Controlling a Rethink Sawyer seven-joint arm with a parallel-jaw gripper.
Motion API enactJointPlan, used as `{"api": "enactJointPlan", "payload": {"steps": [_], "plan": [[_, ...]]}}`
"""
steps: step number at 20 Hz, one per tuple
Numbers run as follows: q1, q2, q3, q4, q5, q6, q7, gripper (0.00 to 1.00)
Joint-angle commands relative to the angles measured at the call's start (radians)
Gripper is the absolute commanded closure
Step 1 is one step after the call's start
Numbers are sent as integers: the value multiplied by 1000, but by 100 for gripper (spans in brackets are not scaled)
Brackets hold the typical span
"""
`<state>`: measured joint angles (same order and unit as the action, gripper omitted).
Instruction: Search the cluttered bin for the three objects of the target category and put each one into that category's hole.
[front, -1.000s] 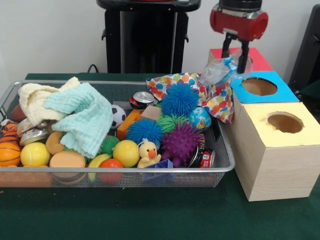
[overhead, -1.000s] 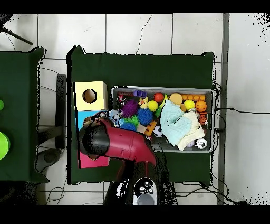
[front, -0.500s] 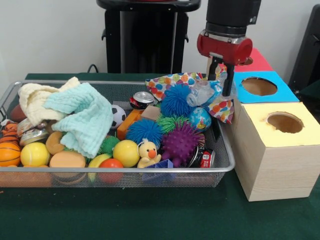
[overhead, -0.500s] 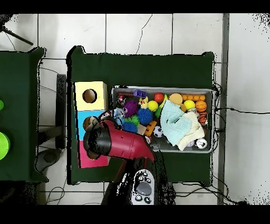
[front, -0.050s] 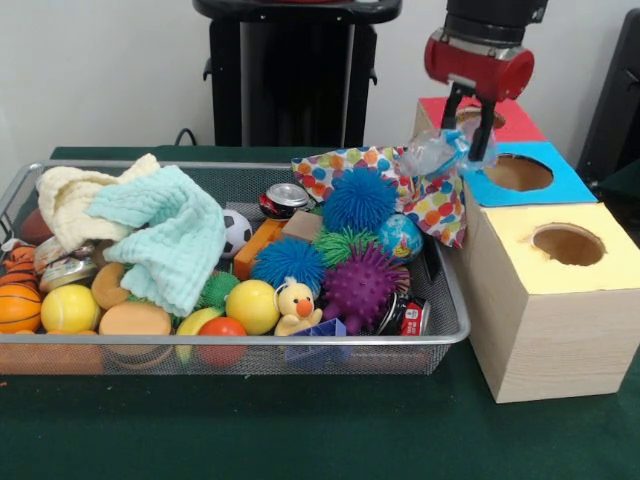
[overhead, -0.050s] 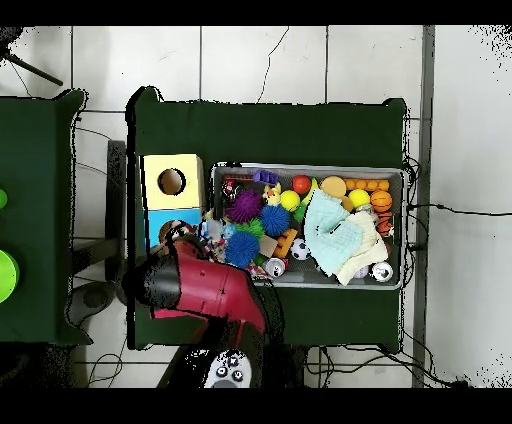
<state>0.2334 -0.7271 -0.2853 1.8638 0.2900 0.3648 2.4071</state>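
My gripper (front, -0.050s: 466, 138) hangs over the gap between the red box (front, -0.050s: 518, 118) and the blue box (front, -0.050s: 560, 185), beside the bin's right end. It is shut on a crumpled clear plastic bottle (front, -0.050s: 434, 152) with a blue bit, which sticks out to the left above the polka-dot cloth (front, -0.050s: 430, 208). The blue box's round hole (front, -0.050s: 518, 172) lies just right of the fingers, and the yellow box's hole (front, -0.050s: 568, 243) is nearer the camera. In the overhead view the red arm (overhead, -0.050s: 200, 285) covers the gripper and the red box; the blue box (overhead, -0.050s: 152, 228) and yellow box (overhead, -0.050s: 172, 181) show.
The wire mesh bin (front, -0.050s: 440, 335) holds spiky balls (front, -0.050s: 358, 285), a rubber duck (front, -0.050s: 295, 305), crushed cans (front, -0.050s: 285, 197), sports balls, fruit and two towels (front, -0.050s: 160, 235). From above, the bin (overhead, -0.050s: 390, 172) sits right of the boxes.
Half a second ago the gripper was further left over the bin with the bottle; it has since moved right, back beside the red and blue boxes.
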Motion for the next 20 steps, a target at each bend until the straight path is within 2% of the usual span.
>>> {"api": "enactJointPlan", "payload": {"steps": [1, 3, 9, 14, 16, 20], "plan": [[83, -18, -12, -2, 101, 225, 342, 100], [88, -6, -11, 10, 119, 198, 333, 100], [93, -43, -46, -7, 122, 291, 300, 100], [88, 41, -12, 19, 157, 122, 293, 100], [57, 72, 25, 44, 167, 28, 260, 100], [32, 147, 48, 48, 162, -114, 247, 100]]}}
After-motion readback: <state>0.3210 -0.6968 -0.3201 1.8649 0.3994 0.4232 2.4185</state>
